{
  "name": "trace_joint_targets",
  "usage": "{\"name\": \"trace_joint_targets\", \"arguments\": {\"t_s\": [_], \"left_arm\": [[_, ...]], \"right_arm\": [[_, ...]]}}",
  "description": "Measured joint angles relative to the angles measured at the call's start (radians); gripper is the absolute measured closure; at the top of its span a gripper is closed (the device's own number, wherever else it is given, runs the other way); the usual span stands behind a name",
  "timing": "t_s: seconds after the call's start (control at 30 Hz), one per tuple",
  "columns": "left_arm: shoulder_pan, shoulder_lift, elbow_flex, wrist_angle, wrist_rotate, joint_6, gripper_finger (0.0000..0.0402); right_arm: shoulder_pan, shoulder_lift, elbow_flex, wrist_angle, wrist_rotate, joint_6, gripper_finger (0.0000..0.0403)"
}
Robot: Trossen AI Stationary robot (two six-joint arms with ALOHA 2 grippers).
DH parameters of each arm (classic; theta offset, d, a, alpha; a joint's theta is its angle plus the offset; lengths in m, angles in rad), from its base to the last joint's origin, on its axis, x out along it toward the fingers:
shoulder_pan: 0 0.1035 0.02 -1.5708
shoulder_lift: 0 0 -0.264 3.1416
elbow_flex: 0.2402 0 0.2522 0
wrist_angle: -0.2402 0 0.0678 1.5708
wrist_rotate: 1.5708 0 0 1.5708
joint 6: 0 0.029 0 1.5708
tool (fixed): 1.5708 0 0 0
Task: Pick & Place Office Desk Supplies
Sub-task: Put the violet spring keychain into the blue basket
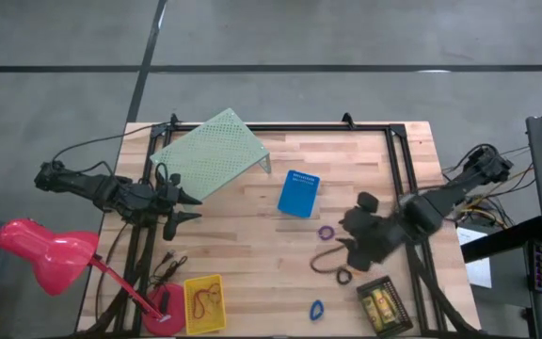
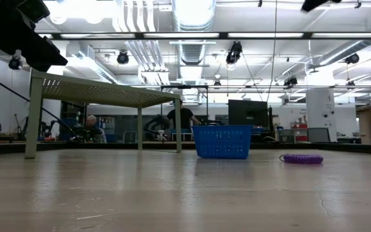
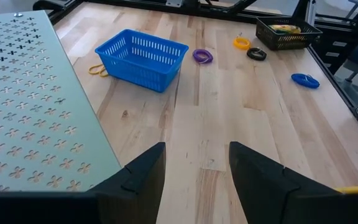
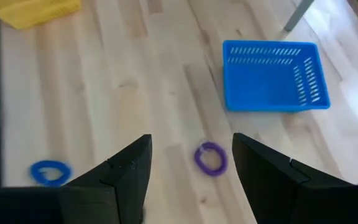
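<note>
Sorting looks partly done, judging by how things lie: the black bin [image 1: 385, 306] near the front right corner of the tabletop [image 1: 252, 235] already holds yellow-gold finger-sized pieces [image 1: 378, 306], and the yellow bin [image 1: 204, 303] at the front left holds what look like tan-orange rubber bands [image 1: 207, 298], while the blue bin [image 1: 298, 193] in the middle appears empty in the right wrist view. What seems left is mostly rings lying loose on the bare wood: the purple ring [image 1: 326, 232] just in front of the blue bin, the blue ring [image 1: 316, 309] nearer the front edge, a black ring [image 3: 257, 53] and an orange ring [image 3: 242, 43] close to the black bin; one rubber band [image 3: 97, 70] also lies loose, just beside the blue bin and seemingly touching its base. The right gripper [image 4: 190, 163] hovers above the tabletop with its fingers partly open and nothing between them, the purple ring showing in the gap below, so I judge that ring to be the likely next pick, though no contact is made yet. The left gripper [image 3: 195, 163] waits at the left side beside the pale green perforated riser [image 1: 213, 153], its fingers also apart and empty. A red desk lamp [image 1: 45, 247] stands at the front left corner
</note>
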Motion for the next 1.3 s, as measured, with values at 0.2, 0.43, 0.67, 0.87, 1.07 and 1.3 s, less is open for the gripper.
{"name": "trace_joint_targets", "arguments": {"t_s": [0.2,0.43,0.67,0.87,1.07,1.3], "left_arm": [[0.0,0.0,0.0,0.0,0.0,0.0,0.0219],[0.0,0.0,0.0,0.0,0.0,0.0,0.0219],[0.0,0.0,0.0,0.0,0.0,0.0,0.0219],[0.0,0.0,0.0,0.0,0.0,0.0,0.0219],[0.0,0.0,0.0,0.0,0.0,0.0,0.0219],[0.0,0.0,0.0,0.0,0.0,0.0,0.0219]], "right_arm": [[-0.12,0.008,-0.117,0.175,-0.085,-0.206,0.0184],[-0.173,0.036,-0.318,0.344,-0.163,-0.375,0.0184],[-0.182,0.034,-0.484,0.577,-0.166,-0.37,0.0184],[-0.187,0.043,-0.591,0.689,-0.216,-0.367,0.0184],[-0.19,0.079,-0.655,0.76,-0.213,-0.367,0.0184],[-0.191,0.167,-0.671,0.786,-0.212,-0.37,0.0184]]}}
